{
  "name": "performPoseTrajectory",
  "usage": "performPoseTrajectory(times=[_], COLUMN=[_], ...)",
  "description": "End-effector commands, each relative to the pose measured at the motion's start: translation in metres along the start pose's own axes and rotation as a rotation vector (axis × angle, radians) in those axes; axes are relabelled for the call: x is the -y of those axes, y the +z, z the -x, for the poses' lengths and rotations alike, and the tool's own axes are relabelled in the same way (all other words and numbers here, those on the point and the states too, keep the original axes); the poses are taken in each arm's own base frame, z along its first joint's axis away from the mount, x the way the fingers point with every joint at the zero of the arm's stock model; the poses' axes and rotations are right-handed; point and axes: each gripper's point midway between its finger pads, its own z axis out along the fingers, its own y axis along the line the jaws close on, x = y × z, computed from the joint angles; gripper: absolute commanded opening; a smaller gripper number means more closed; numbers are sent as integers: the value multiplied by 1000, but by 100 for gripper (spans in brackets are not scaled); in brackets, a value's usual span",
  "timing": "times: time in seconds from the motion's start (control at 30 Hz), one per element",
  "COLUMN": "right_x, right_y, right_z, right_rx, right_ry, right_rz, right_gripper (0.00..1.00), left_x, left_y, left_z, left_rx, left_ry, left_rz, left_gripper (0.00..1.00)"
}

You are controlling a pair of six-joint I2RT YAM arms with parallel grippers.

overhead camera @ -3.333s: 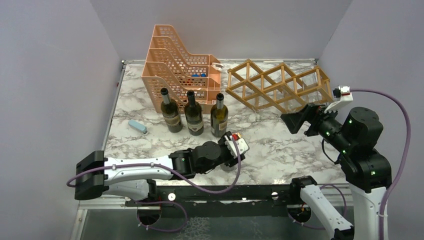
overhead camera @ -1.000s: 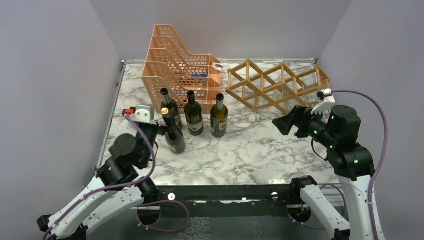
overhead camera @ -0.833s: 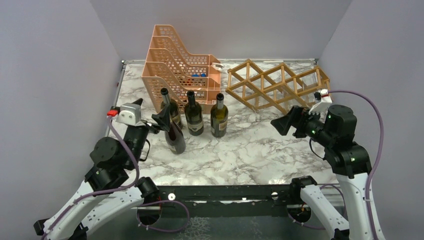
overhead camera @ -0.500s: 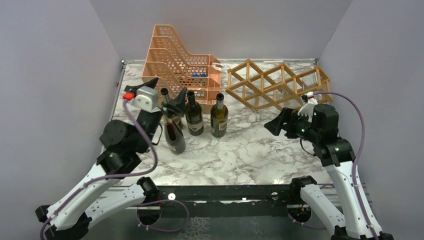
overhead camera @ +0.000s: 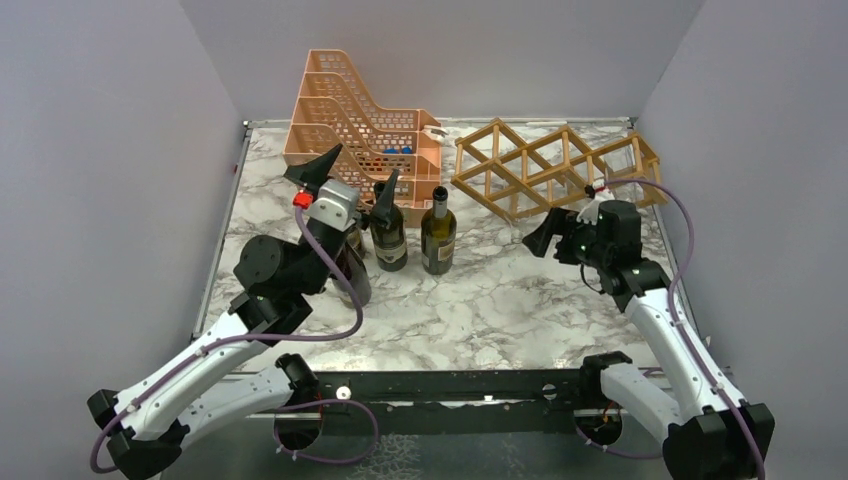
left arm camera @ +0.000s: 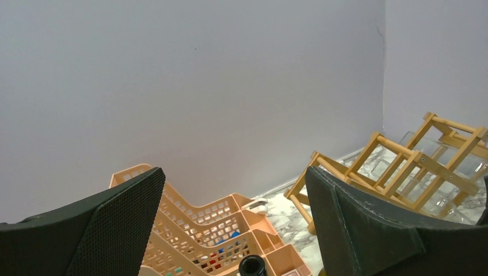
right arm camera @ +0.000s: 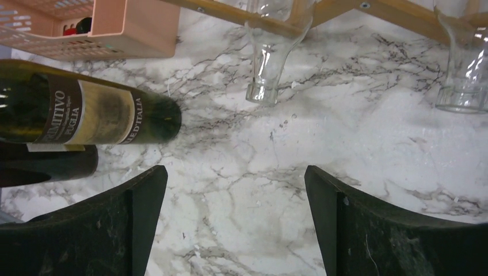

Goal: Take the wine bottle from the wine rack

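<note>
The tan wooden wine rack point(overhead camera: 493, 124) stands at the back right of the marble table. Clear glass wine bottles lie in it; one neck point(right arm camera: 265, 63) pokes out of its front, and another point(right arm camera: 460, 75) shows further right. My right gripper point(overhead camera: 548, 238) hovers just in front of the rack, open, with only bare marble between its fingers point(right arm camera: 236, 224). My left gripper point(overhead camera: 355, 175) is raised above the standing dark bottles, open and holding nothing point(left arm camera: 236, 224). From there the rack point(left arm camera: 397, 155) shows to the right.
An orange perforated tiered organizer point(overhead camera: 360, 120) stands at the back left. Dark wine bottles point(overhead camera: 388, 235) point(overhead camera: 437, 230) stand upright in front of it, and another point(overhead camera: 355, 282) is partly hidden behind my left arm. A bottle mouth point(left arm camera: 252, 265) sits below the left fingers.
My left arm has lifted away from the dark bottle at the front left and swung up toward the back. My right gripper has moved left along the rack's front.
</note>
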Motion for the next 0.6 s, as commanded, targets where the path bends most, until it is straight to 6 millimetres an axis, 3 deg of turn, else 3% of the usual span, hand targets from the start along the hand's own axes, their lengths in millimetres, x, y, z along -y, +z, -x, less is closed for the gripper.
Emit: performPoseTrajectory(times=[0.0,0.27,0.47,0.57], right_x=[3,19,20,21], right_y=[17,62,79,83], right_z=[35,35,43,40], right_rx=[159,126,98,89], right_ry=[-29,32,12,12], right_rz=[-6,-53,-61,-59], right_gripper=[91,87,87,86], left_x=[-18,-53,-74,-79], left_y=[-13,-49,-80,-85], left_z=[19,20,21,24], left_rx=[95,156,249,264], left_ry=[25,36,11,13], left_rz=[48,189,285,305], left_gripper=[99,97,96,96])
